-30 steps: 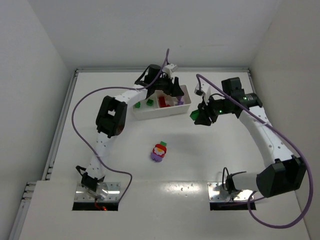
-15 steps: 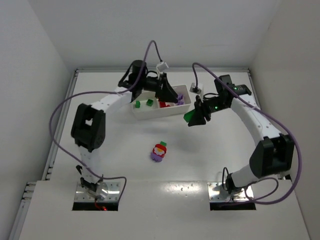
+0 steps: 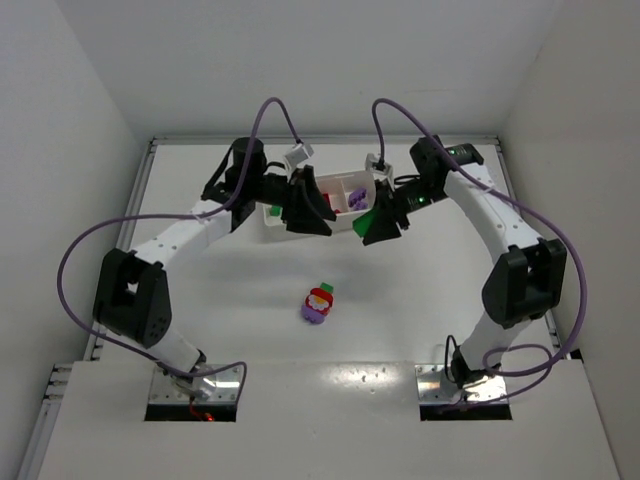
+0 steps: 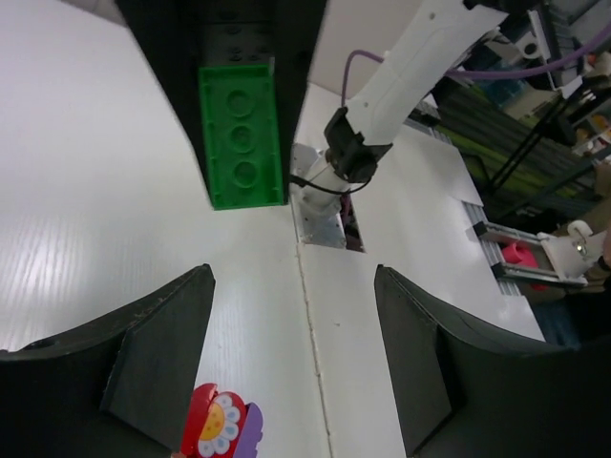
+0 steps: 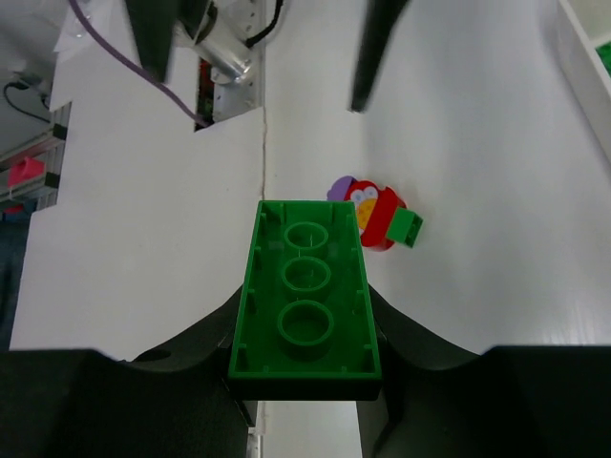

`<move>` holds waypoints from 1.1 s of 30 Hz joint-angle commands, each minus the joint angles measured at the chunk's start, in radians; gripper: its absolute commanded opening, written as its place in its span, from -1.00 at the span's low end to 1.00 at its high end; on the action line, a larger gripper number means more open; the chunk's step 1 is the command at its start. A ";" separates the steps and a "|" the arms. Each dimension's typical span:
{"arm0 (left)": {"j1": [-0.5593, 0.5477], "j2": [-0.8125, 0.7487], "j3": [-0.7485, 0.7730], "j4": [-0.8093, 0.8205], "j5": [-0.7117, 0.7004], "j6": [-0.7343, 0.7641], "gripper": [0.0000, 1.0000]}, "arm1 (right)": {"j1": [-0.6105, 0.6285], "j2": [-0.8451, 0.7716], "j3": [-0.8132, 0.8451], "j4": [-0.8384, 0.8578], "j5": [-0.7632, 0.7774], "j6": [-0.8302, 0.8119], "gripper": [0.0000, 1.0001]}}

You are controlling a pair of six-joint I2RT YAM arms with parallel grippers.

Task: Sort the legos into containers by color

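My right gripper (image 3: 379, 226) is shut on a long green lego (image 5: 307, 298), held just in front of the white tray (image 3: 345, 180) at its right end; the brick also shows in the left wrist view (image 4: 241, 131). My left gripper (image 3: 306, 218) is open and empty, over the tray's front wall. A clump of red, purple and green legos (image 3: 319, 304) lies on the table below the tray; it shows in the right wrist view (image 5: 375, 214) and the left wrist view (image 4: 220, 426). Red and purple legos (image 3: 352, 203) show in the tray between the grippers.
White walls close in the table on the left, back and right. The arm bases (image 3: 196, 385) sit at the near edge. Purple cables (image 3: 95, 250) loop beside both arms.
Both arms swung to the left. My right gripper carried the green lego left to the tray's right end. My left gripper drew back from the tray's right part to its front wall.
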 commanded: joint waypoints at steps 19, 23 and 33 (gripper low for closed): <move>-0.042 0.043 0.179 -0.404 -0.144 0.377 0.49 | 0.178 0.060 0.093 -0.043 -0.022 -0.055 -0.70; -0.053 0.043 0.179 -0.424 -0.144 0.408 0.49 | 0.187 0.071 0.102 -0.020 0.012 -0.041 -0.70; -0.062 0.052 0.179 -0.433 -0.104 0.417 0.49 | 0.196 0.080 0.093 0.080 0.067 0.048 -0.70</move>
